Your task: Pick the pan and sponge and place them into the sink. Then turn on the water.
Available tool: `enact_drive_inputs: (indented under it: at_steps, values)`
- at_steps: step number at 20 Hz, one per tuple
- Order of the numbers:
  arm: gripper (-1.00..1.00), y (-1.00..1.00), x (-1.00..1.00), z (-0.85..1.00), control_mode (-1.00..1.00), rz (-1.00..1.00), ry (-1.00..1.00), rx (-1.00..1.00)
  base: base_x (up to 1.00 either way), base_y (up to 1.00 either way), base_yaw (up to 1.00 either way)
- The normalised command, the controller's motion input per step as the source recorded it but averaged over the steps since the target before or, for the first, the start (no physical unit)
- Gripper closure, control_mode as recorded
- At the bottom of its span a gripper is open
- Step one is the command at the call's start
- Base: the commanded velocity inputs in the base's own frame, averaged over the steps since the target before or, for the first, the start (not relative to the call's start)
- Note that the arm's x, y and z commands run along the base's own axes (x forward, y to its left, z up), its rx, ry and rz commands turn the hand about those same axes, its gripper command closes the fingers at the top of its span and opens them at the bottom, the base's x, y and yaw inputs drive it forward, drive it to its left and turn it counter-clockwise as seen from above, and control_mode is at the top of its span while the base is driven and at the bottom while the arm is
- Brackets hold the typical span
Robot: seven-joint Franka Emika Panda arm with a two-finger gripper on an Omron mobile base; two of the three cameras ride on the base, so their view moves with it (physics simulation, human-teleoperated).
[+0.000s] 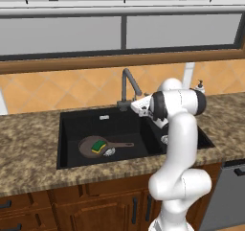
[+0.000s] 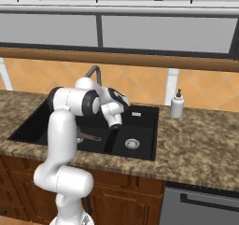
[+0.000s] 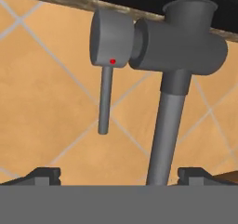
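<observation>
Pan (image 1: 91,146) in sink (image 1: 67,129), handle pointing right; sponge (image 1: 99,145) atop; tool (image 3: 118,175) spread before faucet (image 3: 167,125).

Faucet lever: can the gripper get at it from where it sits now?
Probably yes. In the hand view the open gripper faces the faucet lever with nothing between. The faucet's neck runs close beside the lever and could brush a fingertip.

Two base views flanking the arm, sharing the sink (image 1: 72,124); hand view close on the faucet (image 3: 176,46).
</observation>
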Motion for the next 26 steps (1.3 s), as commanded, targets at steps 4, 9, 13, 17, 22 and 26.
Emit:
enact_drive_inputs:
  at_steps: [4,9,13,17,22,26]
  values:
    - [-1.0,-0.01,0.26,0.0,-1.0,-0.04,0.0,0.1,0.0,0.0,0.0]
    - [-1.0,0.0,0.27,0.0,-1.0,-0.04,0.0,0.08,0.0,0.0,0.0]
    - [-1.0,0.0,0.3,-0.01,-1.0,-0.03,0.0,0.06,0.0,0.0,0.0]
    - [-1.0,0.0,0.3,-0.11,-1.0,-0.03,0.0,0.02,0.0,0.0,0.0]
    - [-1.0,0.0,0.21,-0.25,-1.0,-0.04,0.0,0.0,0.0,0.0,0.0]
    - [-1.0,0.0,0.19,-0.24,-1.0,-0.04,0.0,0.0,0.0,0.0,0.0]
